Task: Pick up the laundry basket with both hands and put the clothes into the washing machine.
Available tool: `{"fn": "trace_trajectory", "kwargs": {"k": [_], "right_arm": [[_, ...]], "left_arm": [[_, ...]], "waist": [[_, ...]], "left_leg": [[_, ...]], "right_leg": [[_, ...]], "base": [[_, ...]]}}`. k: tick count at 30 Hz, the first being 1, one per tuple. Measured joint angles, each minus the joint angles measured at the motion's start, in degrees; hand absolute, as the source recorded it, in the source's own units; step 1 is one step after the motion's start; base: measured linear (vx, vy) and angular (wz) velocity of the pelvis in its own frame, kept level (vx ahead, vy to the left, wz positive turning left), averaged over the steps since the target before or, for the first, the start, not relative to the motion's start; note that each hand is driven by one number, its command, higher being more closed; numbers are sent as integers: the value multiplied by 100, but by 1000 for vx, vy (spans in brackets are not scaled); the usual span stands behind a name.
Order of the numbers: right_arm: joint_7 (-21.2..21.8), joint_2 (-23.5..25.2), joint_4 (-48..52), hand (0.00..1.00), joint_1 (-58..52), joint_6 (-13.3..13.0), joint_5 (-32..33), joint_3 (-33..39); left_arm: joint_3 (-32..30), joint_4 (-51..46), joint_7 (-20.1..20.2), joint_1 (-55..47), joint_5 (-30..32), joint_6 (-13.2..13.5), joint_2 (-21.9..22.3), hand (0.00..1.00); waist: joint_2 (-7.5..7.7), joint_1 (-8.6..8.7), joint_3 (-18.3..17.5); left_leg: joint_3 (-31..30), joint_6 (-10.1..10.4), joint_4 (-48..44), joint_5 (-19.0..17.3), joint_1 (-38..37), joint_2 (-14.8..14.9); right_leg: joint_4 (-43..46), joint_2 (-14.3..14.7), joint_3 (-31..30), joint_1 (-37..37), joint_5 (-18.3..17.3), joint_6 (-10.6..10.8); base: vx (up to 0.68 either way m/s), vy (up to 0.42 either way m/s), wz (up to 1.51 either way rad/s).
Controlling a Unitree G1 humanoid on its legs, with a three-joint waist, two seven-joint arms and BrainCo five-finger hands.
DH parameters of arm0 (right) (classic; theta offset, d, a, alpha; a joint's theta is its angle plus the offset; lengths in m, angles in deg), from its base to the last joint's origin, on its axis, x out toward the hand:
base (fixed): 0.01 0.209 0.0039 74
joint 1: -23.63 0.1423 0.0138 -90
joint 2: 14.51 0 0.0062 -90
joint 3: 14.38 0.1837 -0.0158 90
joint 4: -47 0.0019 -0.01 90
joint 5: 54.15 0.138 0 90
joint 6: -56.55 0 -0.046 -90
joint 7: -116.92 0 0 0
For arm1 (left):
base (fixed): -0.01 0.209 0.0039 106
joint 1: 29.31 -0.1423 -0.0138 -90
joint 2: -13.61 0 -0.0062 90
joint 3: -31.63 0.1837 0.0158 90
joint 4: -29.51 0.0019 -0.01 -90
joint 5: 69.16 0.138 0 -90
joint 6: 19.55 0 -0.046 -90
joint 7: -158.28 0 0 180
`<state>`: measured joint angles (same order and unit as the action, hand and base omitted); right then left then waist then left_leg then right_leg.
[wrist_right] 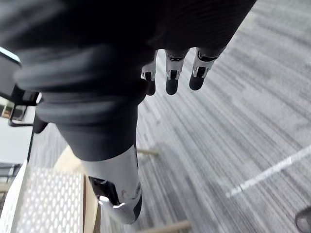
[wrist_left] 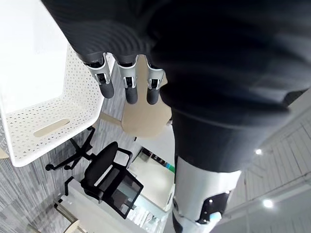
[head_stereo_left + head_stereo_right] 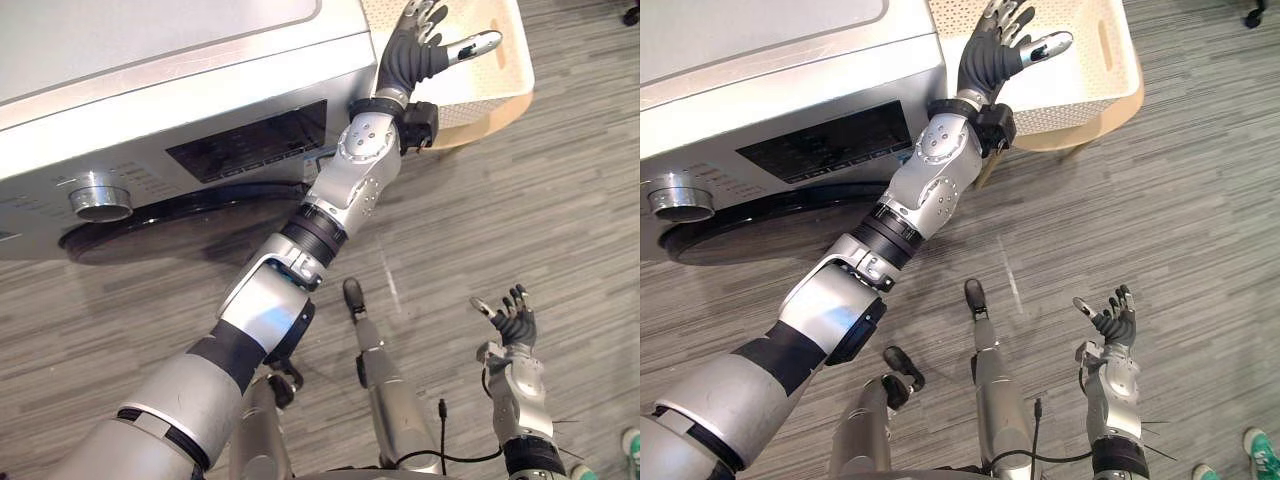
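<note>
A white perforated laundry basket rests on a tan stool to the right of the silver-grey washing machine. My left arm reaches far forward. Its left hand is open with straight fingers and a spread thumb, over the basket's left rim and holding nothing. From the left wrist view, the fingers hang apart from the basket, whose inner walls show white. Low at the right, above the floor, my right hand is open and empty, with relaxed fingers.
The washer's dark round door rim and a metal knob face me at the left. Grey plank floor spreads to the right. A black office chair stands beyond the basket. A person's shoe is at the lower right.
</note>
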<state>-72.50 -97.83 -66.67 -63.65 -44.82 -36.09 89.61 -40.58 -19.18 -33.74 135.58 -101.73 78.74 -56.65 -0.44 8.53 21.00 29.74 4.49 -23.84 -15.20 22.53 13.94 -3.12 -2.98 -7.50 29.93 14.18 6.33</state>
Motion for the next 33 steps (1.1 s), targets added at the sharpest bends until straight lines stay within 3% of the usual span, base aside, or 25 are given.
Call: {"fn": "trace_trajectory", "kwargs": {"k": [2, 4, 8, 10, 14, 16, 19, 21, 24, 28, 31, 32, 33], "right_arm": [[89, 39, -7, 0, -73, -6, 2, -183], [101, 158, -31, 0, -422, -6, 1, -324], [204, 208, -217, 0, -931, -31, -63, -332], [213, 206, -533, 0, -1054, -25, -96, -322], [363, 204, -1573, 0, -877, 33, -454, -328], [379, 204, -1785, 0, -862, 47, -529, -333], [432, 205, -2169, 0, -855, 58, -685, -375], [420, 211, -2428, 0, -835, 61, -754, -443], [360, 212, -2699, 0, -781, 65, -953, -595], [281, 223, -2960, 0, -566, 68, -1245, -836], [182, 250, -2979, 0, -431, 68, -1488, -1006], [163, 273, -3074, 0, -397, 71, -1597, -1008], [157, 268, -3111, 0, -397, 73, -1606, -1010]], "left_arm": [[102, -588, -15, -631, 489, 66, 47, 0], [640, -1411, 82, -1967, 1003, 153, 216, 0], [1402, -2125, 323, -3739, 1200, 205, 241, 0], [1696, -2383, 499, -4627, 1224, 224, 28, 0], [2241, -2364, 1296, -6223, 1430, 143, -573, 0], [2241, -2270, 1428, -6526, 1548, 90, -686, 0], [1958, -1854, 1640, -6994, 1973, -47, -864, 0], [1283, -1483, 1665, -7261, 2218, -64, -893, 0], [354, -1050, 1406, -7414, 2465, -66, -956, 0], [-925, -317, 901, -7707, 2680, -59, -1038, 0], [-1248, 66, 644, -7928, 2675, -63, -1042, 0], [-1281, 110, 550, -8006, 2675, -62, -997, 0], [-1306, 111, 530, -8037, 2675, -61, -959, 0]], "waist": [[-158, -6, 4], [-292, -92, -13], [-323, -356, -55], [-374, -449, -233], [-397, -480, -714], [-407, -482, -784], [-428, -467, -943], [-433, -468, -1030], [-423, -499, -1173], [-398, -715, -1269], [-328, -795, -1275], [-319, -796, -1295], [-311, -799, -1301]], "left_leg": [[-141, 33, 100, 63, -105, -20], [-512, 66, 423, 309, -365, -66], [-1032, 42, 1093, 741, -738, -212], [-1195, 78, 1426, 980, -913, -305], [-1559, 69, 1918, 1286, -1243, -569], [-1587, 68, 1949, 1286, -1320, -612], [-1844, 64, 1973, 1289, -1462, -700], [-2070, 64, 1979, 1305, -1562, -730], [-2461, 41, 2014, 1421, -1591, -796], [-2831, 43, 2192, 1522, -1660, -822], [-2940, 8, 2021, 1512, -1422, -899], [-2350, -368, 1820, 1371, -1227, -815], [-2004, -441, 1745, 1322, -1188, -748]], "right_leg": [[0, -25, 209, -167, -66, -92], [165, -43, 664, -477, -300, -239], [898, -211, 1410, -710, -916, -328], [1152, -372, 1746, -857, -1163, -302], [840, -518, 2092, -1353, -1124, -193], [673, -536, 2138, -1521, -1074, -156], [314, -572, 2345, -1932, -966, -95], [104, -572, 2582, -2269, -919, -95], [-157, -572, 2961, -2633, -859, -106], [-257, -544, 3329, -2888, -829, -92], [-256, -639, 3695, -2985, -949, 17], [-255, -744, 3928, -3045, -982, 67], [-255, -783, 3984, -3063, -1024, 126]], "base": [[-8, -46, 41], [-5, -119, 86], [-49, -127, 112], [-7, -24, 109], [76, 61, 54], [70, 68, 18], [68, 44, 30], [42, 12, 54], [-4, -4, 62], [-68, 5, 45], [-101, 37, 63], [-92, 73, 96], [8, 115, 107]]}}
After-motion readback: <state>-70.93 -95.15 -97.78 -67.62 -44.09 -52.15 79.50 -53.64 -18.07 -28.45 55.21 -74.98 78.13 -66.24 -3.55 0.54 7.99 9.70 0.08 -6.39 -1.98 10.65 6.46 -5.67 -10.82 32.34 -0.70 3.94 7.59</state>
